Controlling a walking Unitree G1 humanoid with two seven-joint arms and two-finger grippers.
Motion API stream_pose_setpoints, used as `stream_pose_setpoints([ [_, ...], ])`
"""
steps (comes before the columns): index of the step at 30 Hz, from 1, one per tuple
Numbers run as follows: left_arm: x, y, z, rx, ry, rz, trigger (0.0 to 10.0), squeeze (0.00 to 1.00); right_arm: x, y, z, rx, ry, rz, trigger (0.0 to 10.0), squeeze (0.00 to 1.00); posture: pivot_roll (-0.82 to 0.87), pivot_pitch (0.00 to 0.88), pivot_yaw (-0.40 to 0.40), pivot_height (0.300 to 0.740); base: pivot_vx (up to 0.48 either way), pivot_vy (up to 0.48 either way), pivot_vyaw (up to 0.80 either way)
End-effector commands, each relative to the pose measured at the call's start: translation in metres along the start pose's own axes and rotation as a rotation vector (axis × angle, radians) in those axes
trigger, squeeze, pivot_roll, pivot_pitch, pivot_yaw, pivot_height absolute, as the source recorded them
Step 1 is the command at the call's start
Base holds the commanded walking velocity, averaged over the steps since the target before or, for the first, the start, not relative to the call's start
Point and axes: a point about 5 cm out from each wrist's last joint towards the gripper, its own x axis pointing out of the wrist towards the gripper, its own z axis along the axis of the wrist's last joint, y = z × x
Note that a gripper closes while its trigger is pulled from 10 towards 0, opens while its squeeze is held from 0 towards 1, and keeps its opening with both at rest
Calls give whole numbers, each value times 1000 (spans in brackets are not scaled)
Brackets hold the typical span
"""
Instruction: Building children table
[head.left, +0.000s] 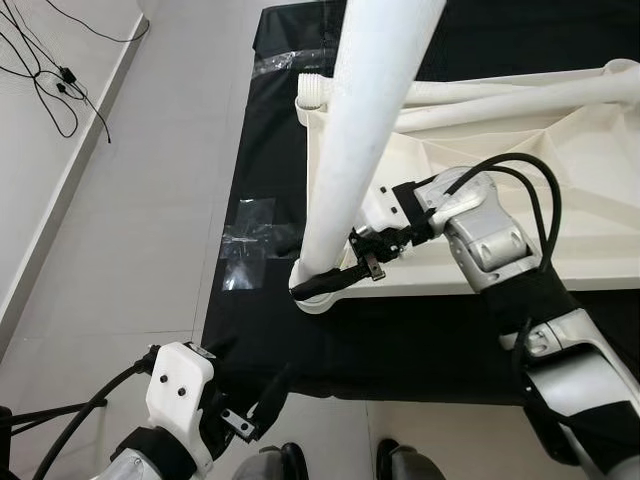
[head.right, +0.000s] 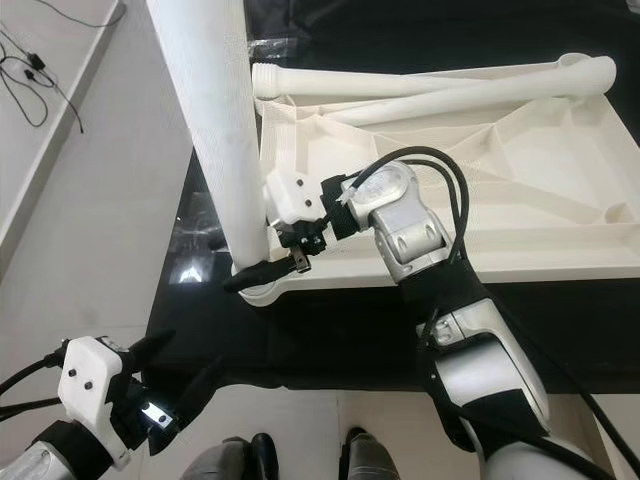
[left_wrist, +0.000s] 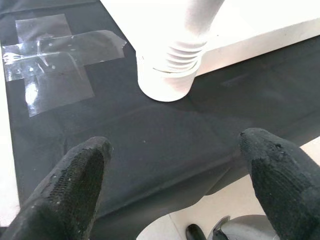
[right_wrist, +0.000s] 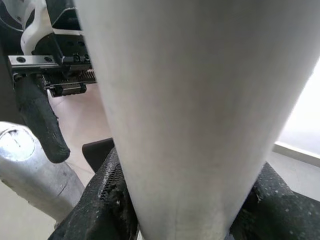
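A white table top (head.left: 560, 190) lies upside down on a black mat (head.left: 300, 340). A long white leg (head.left: 365, 120) stands upright in its near left corner socket (left_wrist: 165, 82), the thread partly showing. My right gripper (head.left: 322, 282) is shut on the leg's lower end, one finger on each side of it (right_wrist: 200, 100). Two more white legs (head.right: 470, 90) lie across the far side of the top. My left gripper (head.left: 245, 385) hangs open over the mat's near edge, its fingers (left_wrist: 75, 180) apart with nothing between them.
Clear tape patches (head.left: 250, 240) are stuck on the mat. Black cables (head.left: 50, 70) trail along the left wall. My feet (head.left: 290, 462) show at the bottom, just short of the mat.
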Motion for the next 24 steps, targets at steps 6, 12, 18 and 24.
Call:
stream_pose_setpoints([
  [6,-1,1,-4,-11,27,4,10000,0,12,2,-16,56,129,81,10000,0,3,328,66,740,0,0,0],
  [12,-1,1,-4,-13,25,4,10000,0,15,-9,-9,51,113,29,10000,0,-2,327,65,740,0,0,0],
  [18,-1,1,-3,-14,23,3,10000,0,18,-16,-7,60,102,-38,10000,0,-6,329,64,740,0,0,0],
  [24,0,1,-3,-15,20,4,10000,0,24,-29,-7,157,34,-186,10000,0,-5,330,61,740,0,0,0],
])
